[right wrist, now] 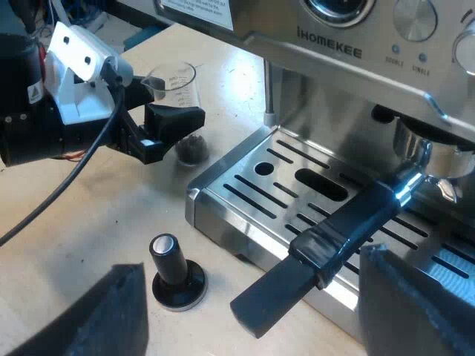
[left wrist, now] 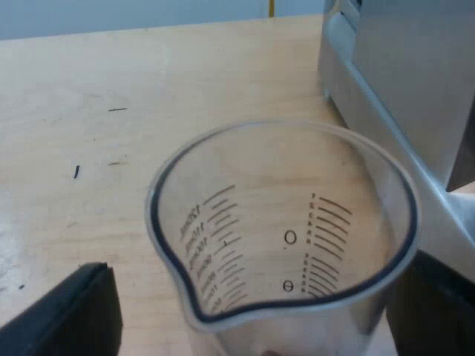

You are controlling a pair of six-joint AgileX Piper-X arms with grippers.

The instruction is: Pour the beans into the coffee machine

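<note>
The clear measuring glass [left wrist: 282, 230], marked with printed scales, stands on the wooden table between the fingers of my left gripper [left wrist: 256, 297]. That gripper is open, with a gap between one finger [left wrist: 74, 315] and the glass wall. In the right wrist view the measuring glass [right wrist: 174, 81] holds dark beans [right wrist: 191, 148] at its bottom, and the left gripper [right wrist: 174, 133] straddles it beside the espresso machine [right wrist: 334, 52]. My right gripper [right wrist: 260, 311] is open over the end of the holder's dark handle [right wrist: 326, 245], which is locked into the machine's front.
A tamper with a black knob [right wrist: 175, 274] stands on the table near the slotted metal drip tray [right wrist: 245, 174]. The machine's metal side [left wrist: 386, 89] rises close beside the glass. Bare wooden table [left wrist: 111, 111] stretches beyond the glass.
</note>
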